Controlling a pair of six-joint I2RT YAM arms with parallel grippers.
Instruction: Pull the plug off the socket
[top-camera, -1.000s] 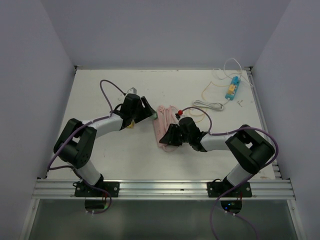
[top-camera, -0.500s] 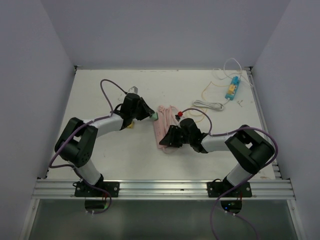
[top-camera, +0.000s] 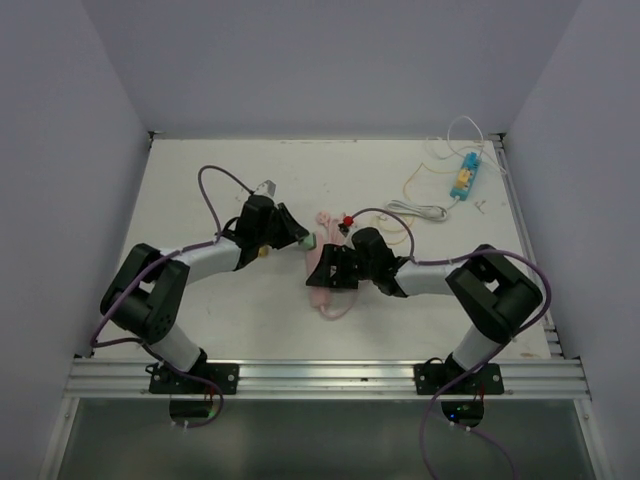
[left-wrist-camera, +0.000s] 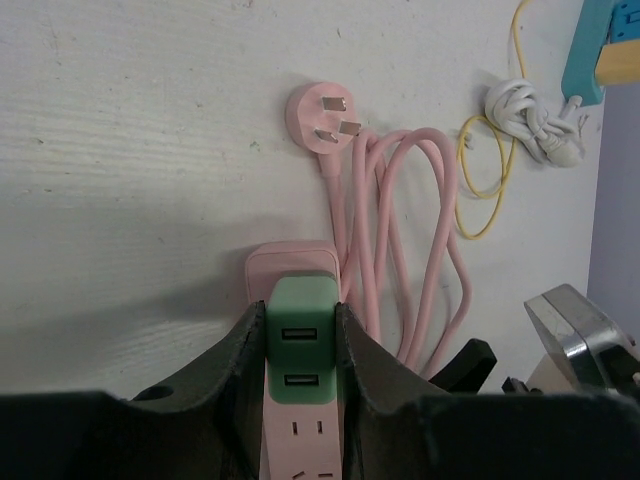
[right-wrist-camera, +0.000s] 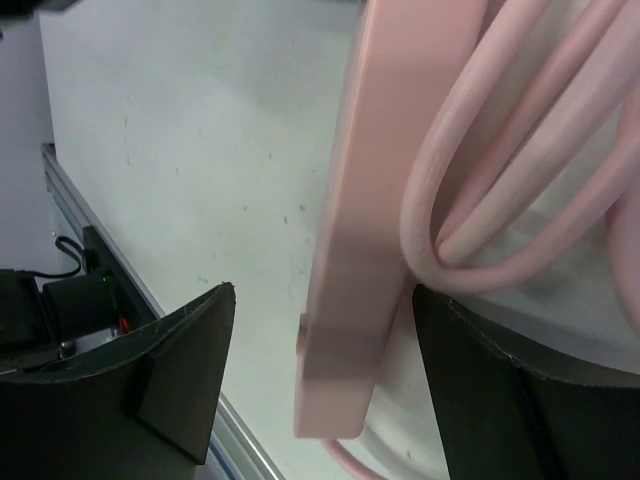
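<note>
Left of centre in the top view, the left pincer (top-camera: 303, 238) is clamped narrow on the green plug (left-wrist-camera: 303, 325). The plug looks still seated in the pink socket (left-wrist-camera: 290, 268) mid-worktop (top-camera: 240, 320), so the grasp is made and the pull is left to do. Further right, the right pincer (right-wrist-camera: 322, 300) gapes wide astride the socket's other end, its frame-left finger clear of it.
</note>
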